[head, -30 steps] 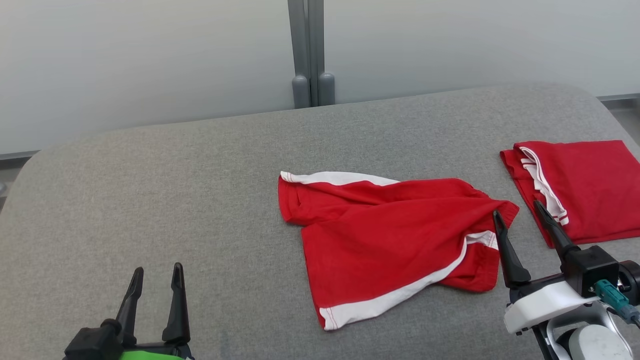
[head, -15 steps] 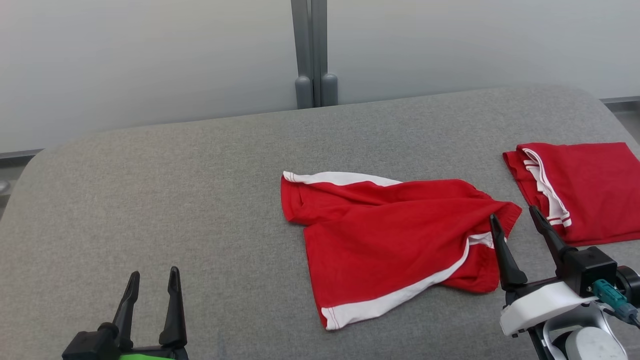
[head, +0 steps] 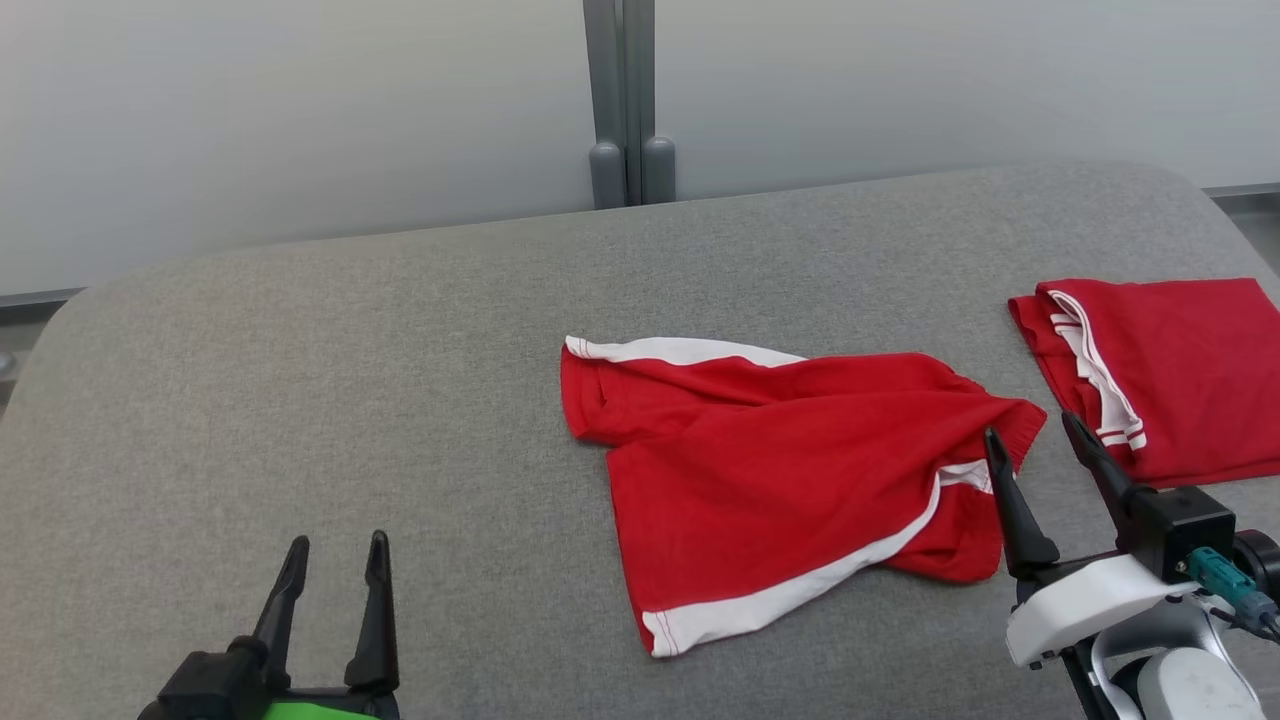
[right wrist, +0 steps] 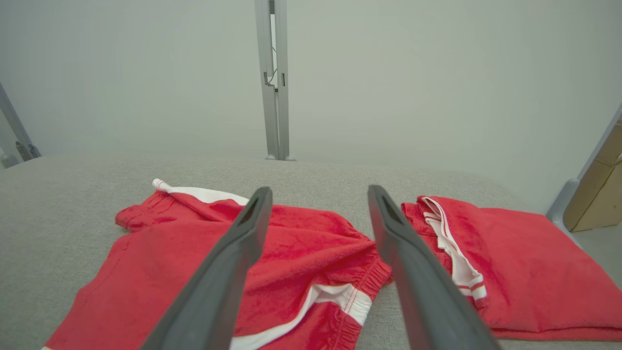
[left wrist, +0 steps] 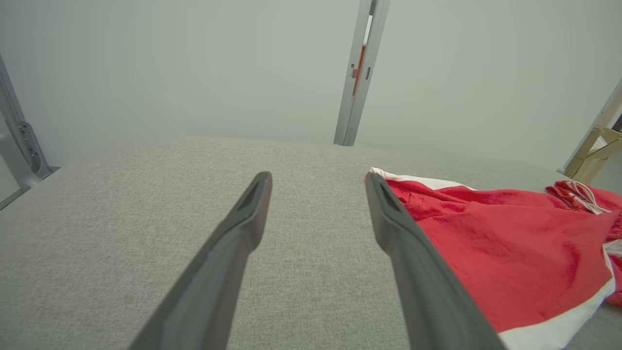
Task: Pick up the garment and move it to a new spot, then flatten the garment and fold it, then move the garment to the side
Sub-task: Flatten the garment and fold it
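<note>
The garment [head: 780, 480] is a pair of red shorts with white trim, lying rumpled at the middle of the grey padded table [head: 350, 380]. It also lies at the right in the left wrist view [left wrist: 495, 243] and low in the right wrist view [right wrist: 194, 262]. My right gripper [head: 1035, 428] stands open just off the shorts' right waistband end, touching nothing. My left gripper [head: 335, 545] is open near the front left, well clear of the cloth. Between the fingers [left wrist: 243, 233] of the left gripper there is bare table.
A second red garment [head: 1170, 370], folded flat, lies at the table's right edge, and also at the right of the right wrist view [right wrist: 515, 262]. A grey post [head: 625, 100] rises behind the table against a pale wall. The table's left half is bare.
The left gripper has come a little forward and to the right. The right gripper has held its place beside the shorts. The garments have not moved.
</note>
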Robot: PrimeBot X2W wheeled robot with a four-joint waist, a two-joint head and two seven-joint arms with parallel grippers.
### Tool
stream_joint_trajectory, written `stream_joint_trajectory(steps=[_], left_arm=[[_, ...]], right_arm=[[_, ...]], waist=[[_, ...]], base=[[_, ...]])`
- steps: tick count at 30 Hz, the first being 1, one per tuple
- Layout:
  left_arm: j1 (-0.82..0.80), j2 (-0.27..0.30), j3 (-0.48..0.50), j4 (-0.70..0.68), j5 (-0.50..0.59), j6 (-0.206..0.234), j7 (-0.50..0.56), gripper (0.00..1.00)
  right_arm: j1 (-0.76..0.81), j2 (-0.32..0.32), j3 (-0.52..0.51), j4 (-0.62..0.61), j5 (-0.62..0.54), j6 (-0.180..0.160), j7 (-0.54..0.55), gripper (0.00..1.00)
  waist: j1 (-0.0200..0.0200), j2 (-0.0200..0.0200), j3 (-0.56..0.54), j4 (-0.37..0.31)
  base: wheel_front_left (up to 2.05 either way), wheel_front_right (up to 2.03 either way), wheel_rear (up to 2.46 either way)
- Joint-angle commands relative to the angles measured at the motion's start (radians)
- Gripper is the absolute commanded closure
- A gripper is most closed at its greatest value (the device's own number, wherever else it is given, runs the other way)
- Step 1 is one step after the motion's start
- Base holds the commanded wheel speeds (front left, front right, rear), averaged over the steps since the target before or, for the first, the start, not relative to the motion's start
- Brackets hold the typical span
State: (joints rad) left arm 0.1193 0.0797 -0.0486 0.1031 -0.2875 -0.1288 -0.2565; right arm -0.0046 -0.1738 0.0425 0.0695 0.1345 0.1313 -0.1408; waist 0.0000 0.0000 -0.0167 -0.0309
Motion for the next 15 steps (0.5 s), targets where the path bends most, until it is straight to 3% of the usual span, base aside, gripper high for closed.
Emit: stream_joint_trajectory(steps=[1,15], left_arm=[[-0.022,0.009,-0.017,-0.007,0.013,-0.002,0.007,0.00],[-0.117,0.029,-0.395,0.163,-0.249,-0.001,0.326,0.00]], right_arm=[[-0.013,-0.008,-0.010,0.007,0.012,-0.001,0.018,0.00],[-0.081,-0.031,-0.076,0.114,0.147,-0.001,0.364,0.00]], waist=[[0.0000,0.0000,0.005,-0.003],[0.0000,0.0000,0.052,-0.019]], base=[[0.00,0.00,0.00],[0.00,0.00,0.00]])
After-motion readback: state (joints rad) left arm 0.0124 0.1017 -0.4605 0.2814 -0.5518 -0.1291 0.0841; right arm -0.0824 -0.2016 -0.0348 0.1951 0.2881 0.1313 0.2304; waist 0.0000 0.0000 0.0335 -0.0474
